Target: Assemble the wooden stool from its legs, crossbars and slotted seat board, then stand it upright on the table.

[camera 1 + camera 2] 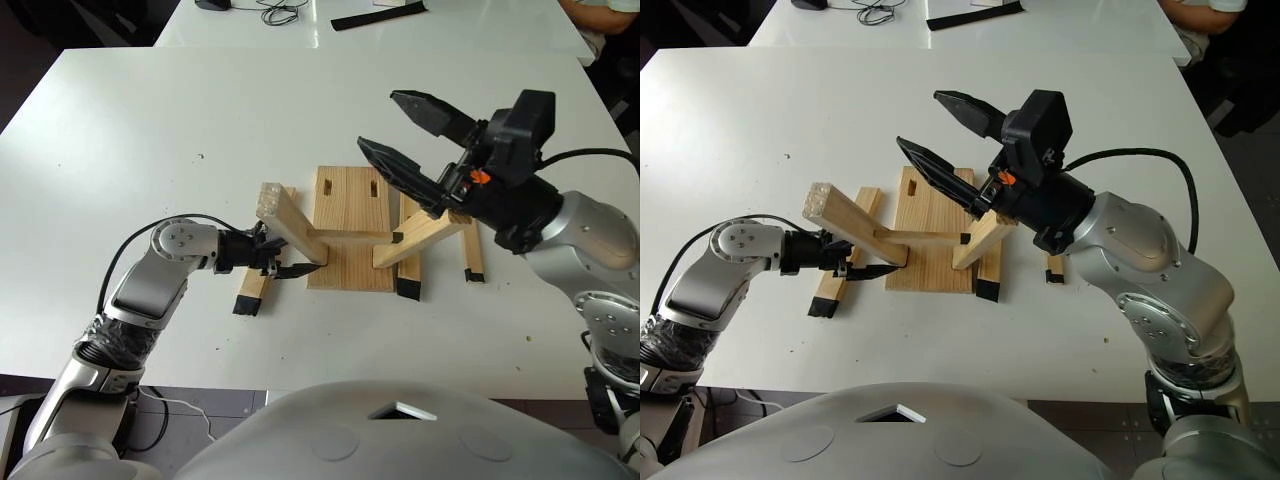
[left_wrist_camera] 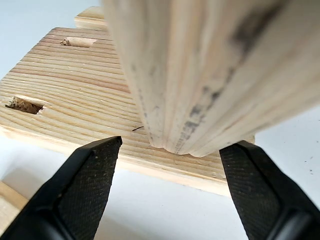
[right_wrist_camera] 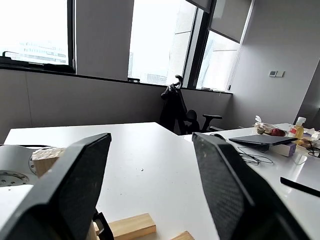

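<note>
The slotted seat board [image 1: 345,262] lies flat mid-table. Over it tilts a frame of two legs joined by a crossbar [image 1: 352,237]: the left leg [image 1: 290,220] slopes up to the left, the right leg [image 1: 425,237] up to the right. My left gripper [image 1: 287,265] is open, with its fingers [image 2: 85,185] on either side of the left leg's lower end [image 2: 210,75]. My right gripper [image 1: 378,120] hangs open in the air above the board's far right, holding nothing; its fingers [image 3: 65,190] are spread wide.
Loose legs with black caps lie flat beside the board: one at the left [image 1: 255,285], two at the right [image 1: 408,272], [image 1: 472,255]. A second table behind carries cables [image 1: 280,12] and a black strip [image 1: 378,15]. The white table [image 1: 150,130] has free room to the left and far side.
</note>
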